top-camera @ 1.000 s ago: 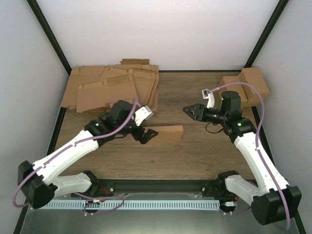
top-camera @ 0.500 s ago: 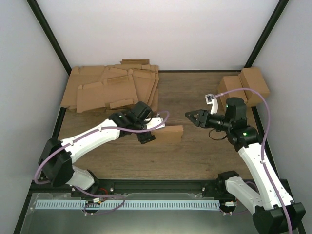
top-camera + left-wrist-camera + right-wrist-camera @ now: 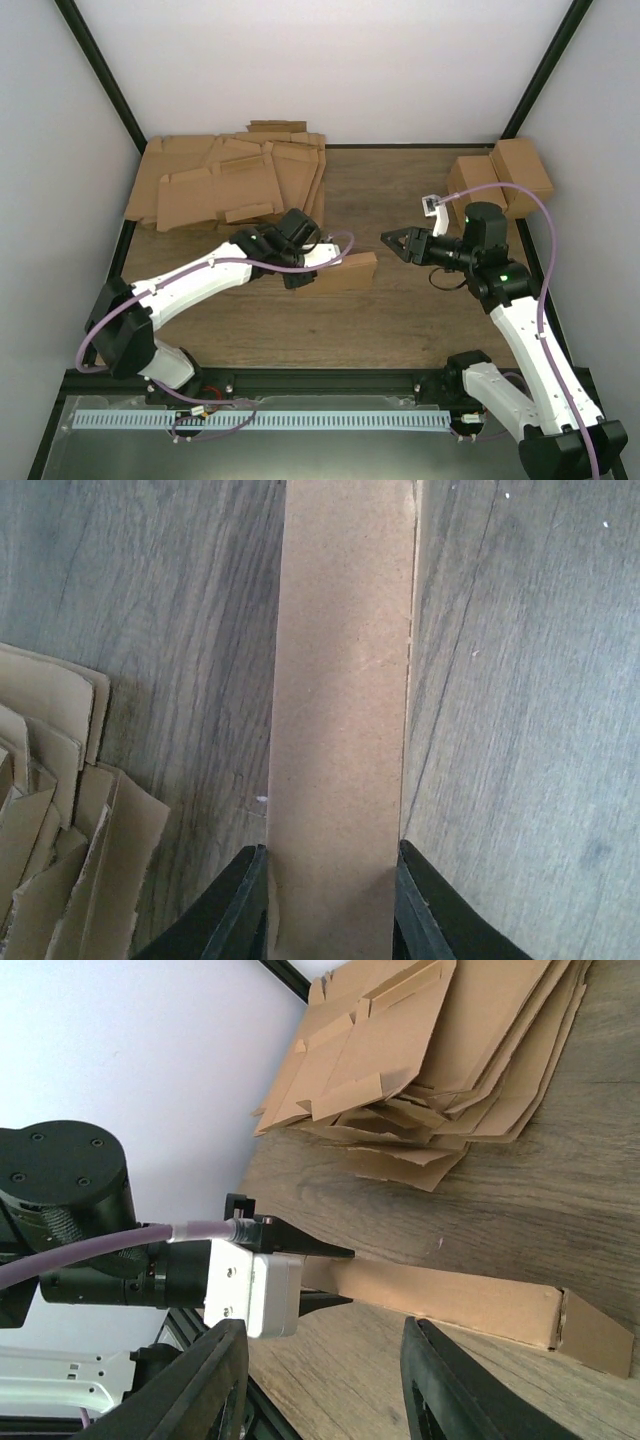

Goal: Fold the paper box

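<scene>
The paper box [image 3: 345, 272] lies as a long, narrow brown carton in the middle of the wooden table. My left gripper [image 3: 303, 273] is at its left end. In the left wrist view the box [image 3: 340, 680] runs up the frame, and both black fingers of the left gripper [image 3: 330, 855] press against its sides. The right wrist view shows the box [image 3: 450, 1295] from the other end, with the left gripper [image 3: 350, 1276] clamped on its far end. My right gripper [image 3: 386, 238] hangs open just above and right of the box. Nothing is between the fingers of the right gripper [image 3: 322, 1325].
A pile of flat die-cut cardboard sheets [image 3: 230, 180] lies at the back left, reaching close to the left arm; its edge [image 3: 50, 830] shows beside the box. Two blocky brown cartons [image 3: 500, 180] stand at the back right. Black frame posts and white walls enclose the table.
My left gripper swung round onto the box's left end and closed its jaws from wide open down onto it. The right arm drew slightly toward the front, then slowed.
</scene>
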You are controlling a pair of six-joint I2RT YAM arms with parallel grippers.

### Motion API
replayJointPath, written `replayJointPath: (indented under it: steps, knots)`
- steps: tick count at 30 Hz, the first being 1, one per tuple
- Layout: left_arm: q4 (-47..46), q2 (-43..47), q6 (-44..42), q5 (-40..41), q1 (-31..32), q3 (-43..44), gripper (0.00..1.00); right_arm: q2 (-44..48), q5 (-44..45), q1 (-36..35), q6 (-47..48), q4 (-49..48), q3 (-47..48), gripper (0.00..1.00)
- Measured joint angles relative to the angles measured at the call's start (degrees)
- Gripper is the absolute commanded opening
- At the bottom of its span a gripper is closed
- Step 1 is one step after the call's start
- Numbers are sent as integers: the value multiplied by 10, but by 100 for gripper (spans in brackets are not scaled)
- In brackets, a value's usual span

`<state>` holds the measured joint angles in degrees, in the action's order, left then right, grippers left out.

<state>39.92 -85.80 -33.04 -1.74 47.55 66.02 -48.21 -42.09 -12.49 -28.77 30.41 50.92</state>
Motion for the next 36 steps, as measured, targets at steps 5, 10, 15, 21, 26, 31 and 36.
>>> replayJointPath:
  steps: [5, 10, 15, 21, 26, 31, 36]
  knots:
    - [0, 9, 5, 15, 22, 0, 26, 0, 10, 0, -1, 8, 0, 45]
    - [-19, 30, 17, 74, 81, -6, 29, 7, 80, 0, -2, 50, 30, 45]
    - [-93, 42, 22, 164, 171, -24, 29, 51, 225, 0, -7, 84, 99, 47]
    - [-229, -65, -13, 273, 257, 5, 28, 149, 391, 0, -21, 105, 161, 50]
    - [-294, -224, -43, 302, 269, 102, 28, 170, 464, 0, -21, 123, 222, 50]
    - [-355, -346, -64, 331, 268, 224, 34, 172, 500, 0, -20, 145, 246, 50]
    - [-386, -455, -55, 329, 267, 343, 99, 172, 508, 0, -21, 168, 247, 53]
